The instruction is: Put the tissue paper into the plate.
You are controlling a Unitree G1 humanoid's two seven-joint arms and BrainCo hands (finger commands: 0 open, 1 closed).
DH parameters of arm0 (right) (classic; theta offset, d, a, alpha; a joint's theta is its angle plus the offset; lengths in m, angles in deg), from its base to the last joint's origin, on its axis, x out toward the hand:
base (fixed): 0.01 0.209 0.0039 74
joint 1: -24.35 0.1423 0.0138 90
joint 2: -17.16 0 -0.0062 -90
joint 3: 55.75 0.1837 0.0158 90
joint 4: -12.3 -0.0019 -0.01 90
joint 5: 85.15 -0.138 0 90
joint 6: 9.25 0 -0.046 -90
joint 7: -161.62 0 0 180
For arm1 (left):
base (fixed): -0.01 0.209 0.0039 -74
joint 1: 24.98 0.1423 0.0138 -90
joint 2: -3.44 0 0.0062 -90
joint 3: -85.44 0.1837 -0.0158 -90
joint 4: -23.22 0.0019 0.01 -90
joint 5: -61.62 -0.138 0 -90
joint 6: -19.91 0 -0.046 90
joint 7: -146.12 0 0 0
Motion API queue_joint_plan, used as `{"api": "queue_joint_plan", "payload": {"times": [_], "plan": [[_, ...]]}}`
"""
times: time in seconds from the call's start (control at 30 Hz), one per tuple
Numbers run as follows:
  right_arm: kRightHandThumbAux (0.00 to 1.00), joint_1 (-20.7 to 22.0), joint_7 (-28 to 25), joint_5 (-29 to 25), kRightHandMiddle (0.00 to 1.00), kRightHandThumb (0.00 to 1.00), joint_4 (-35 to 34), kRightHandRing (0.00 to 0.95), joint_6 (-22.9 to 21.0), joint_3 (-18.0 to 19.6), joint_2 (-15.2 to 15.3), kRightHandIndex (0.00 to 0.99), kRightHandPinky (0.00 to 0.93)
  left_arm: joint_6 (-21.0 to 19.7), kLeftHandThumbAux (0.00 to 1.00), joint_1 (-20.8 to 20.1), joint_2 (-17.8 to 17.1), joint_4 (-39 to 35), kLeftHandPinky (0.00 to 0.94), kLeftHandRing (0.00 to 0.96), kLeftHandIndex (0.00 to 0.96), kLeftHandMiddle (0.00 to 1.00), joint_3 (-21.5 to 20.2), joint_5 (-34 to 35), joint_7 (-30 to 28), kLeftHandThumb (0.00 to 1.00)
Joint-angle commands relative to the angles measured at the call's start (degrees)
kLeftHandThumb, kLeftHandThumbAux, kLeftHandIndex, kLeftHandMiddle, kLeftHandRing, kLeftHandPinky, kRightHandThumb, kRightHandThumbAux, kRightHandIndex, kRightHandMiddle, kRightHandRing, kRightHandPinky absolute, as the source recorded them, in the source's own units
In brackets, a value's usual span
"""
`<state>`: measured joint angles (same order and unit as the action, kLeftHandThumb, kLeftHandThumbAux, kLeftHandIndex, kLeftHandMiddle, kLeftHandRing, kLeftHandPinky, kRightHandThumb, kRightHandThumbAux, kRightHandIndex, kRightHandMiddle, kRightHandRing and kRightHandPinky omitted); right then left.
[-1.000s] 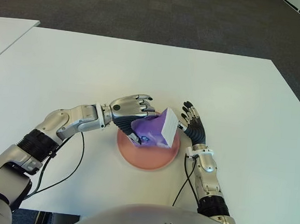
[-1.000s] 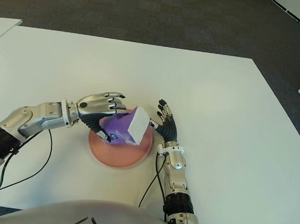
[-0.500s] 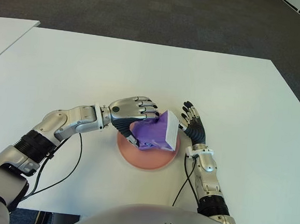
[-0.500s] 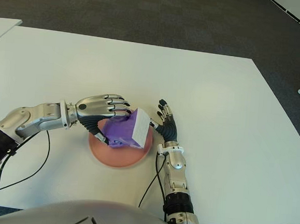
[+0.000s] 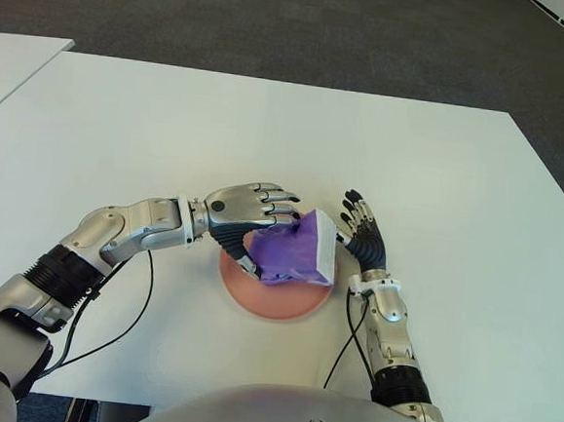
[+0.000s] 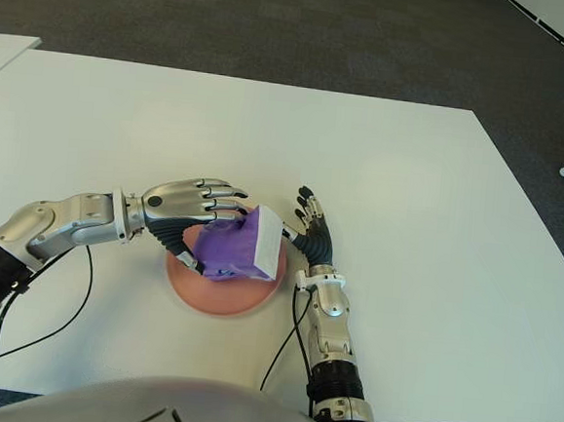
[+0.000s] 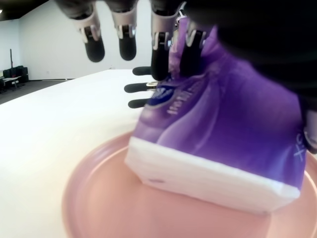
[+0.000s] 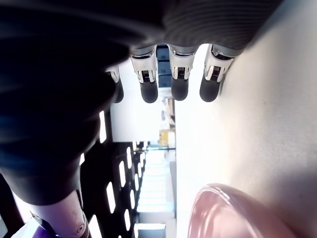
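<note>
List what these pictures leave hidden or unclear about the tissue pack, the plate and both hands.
- Tissue pack: in the eye views the left hand covers its left end.
- Plate: the middle is hidden under the pack; the left wrist view cuts off its near rim.
- Right hand: the right wrist view shows only fingertips; the palm is a dark blur.

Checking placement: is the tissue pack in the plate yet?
In. The tissue pack sits tilted with its lower edge on the pink plate, with the left hand open over it.
</note>
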<state>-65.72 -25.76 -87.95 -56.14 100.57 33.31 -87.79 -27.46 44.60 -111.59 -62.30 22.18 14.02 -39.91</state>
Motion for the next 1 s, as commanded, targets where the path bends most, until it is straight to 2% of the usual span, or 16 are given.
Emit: {"api": "queue_joint_plan", "payload": {"times": [0.03,0.63,1.0], "plan": [[0.754,-4.7,-1.0,-0.3,0.002,0.001,6.7,0.000,-4.8,-0.1,-0.3,0.000,0.002,0.6,0.414,1.5,0.2,-0.5,0.006,0.018,0.053,0.068,1.0,-0.5,-2.5,0.000],[0.725,-4.3,-2.1,-0.4,0.002,0.016,8.1,0.000,-3.9,0.1,1.4,0.000,0.002,-0.7,0.420,2.1,2.0,-1.2,0.029,0.034,0.091,0.090,0.3,-1.8,-2.2,0.000],[0.677,-3.1,-2.7,0.3,0.000,0.022,11.2,0.000,-1.0,-0.2,2.4,0.000,0.000,-1.4,0.424,2.0,1.9,-1.8,0.036,0.038,0.104,0.091,0.3,-1.7,-3.4,0.031]]}}
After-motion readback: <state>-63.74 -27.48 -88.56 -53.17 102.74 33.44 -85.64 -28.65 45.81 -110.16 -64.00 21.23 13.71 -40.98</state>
